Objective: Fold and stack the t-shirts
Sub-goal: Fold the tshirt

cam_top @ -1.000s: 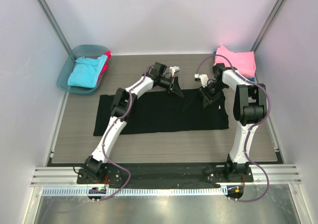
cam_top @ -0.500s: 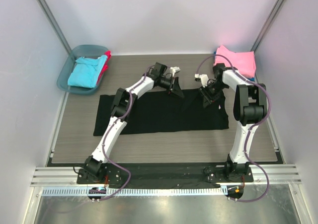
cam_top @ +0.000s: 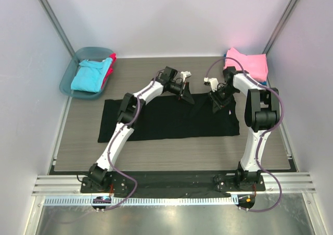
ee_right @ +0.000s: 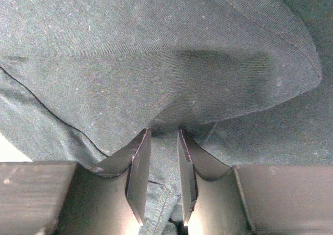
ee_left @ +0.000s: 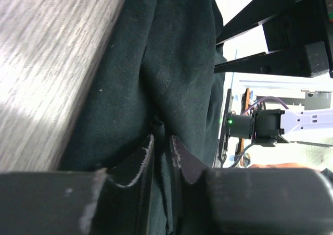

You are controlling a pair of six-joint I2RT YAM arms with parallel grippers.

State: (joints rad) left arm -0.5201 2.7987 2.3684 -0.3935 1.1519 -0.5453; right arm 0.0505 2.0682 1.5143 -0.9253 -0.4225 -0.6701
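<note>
A large black t-shirt [cam_top: 166,121] lies spread flat across the middle of the table. My left gripper [cam_top: 187,94] is at its far edge, shut on a raised fold of the black cloth [ee_left: 156,78], which stands between the fingers [ee_left: 145,151]. My right gripper [cam_top: 215,99] sits at the far right part of the same shirt, shut on a bunched pinch of cloth [ee_right: 171,63] with a stitched hem showing between the pads [ee_right: 139,162]. A pink t-shirt [cam_top: 248,63] lies folded at the back right. Turquoise [cam_top: 91,76] and red [cam_top: 110,68] t-shirts lie in the tub.
The translucent teal tub [cam_top: 70,78] stands at the back left corner. A blue edge [cam_top: 266,82] shows under the pink shirt. White walls enclose the table on three sides. Both arm bases stand on the black rail [cam_top: 171,180] at the near edge.
My left gripper has shifted slightly right along the shirt's far edge and its jaws have narrowed on the fold. The right arm has not moved.
</note>
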